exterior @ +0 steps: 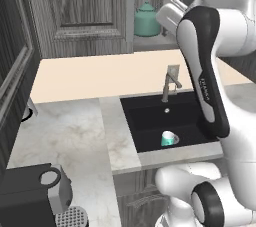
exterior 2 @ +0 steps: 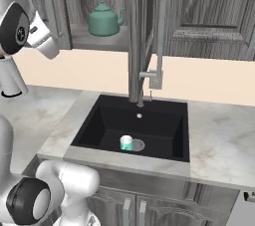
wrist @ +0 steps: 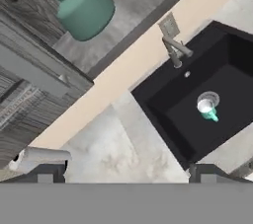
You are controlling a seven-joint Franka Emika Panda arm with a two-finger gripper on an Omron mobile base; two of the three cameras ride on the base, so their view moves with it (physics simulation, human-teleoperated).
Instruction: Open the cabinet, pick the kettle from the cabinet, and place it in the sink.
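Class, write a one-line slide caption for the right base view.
Green kettle waits in the open cabinet above a black sink holding a small cup.

Kettle (exterior 2: 103, 19) in cabinet (exterior 2: 209, 6) behind sink (exterior 2: 99, 120); cup (exterior 2: 126, 143) in sink

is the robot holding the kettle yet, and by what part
No, nothing is held. The gripper is open and empty, with its fingers spread apart, while the kettle sits untouched in the open cabinet.

Even, flat rendered light, soft shadows, no glare; all 3 views slightly soft, pixelated
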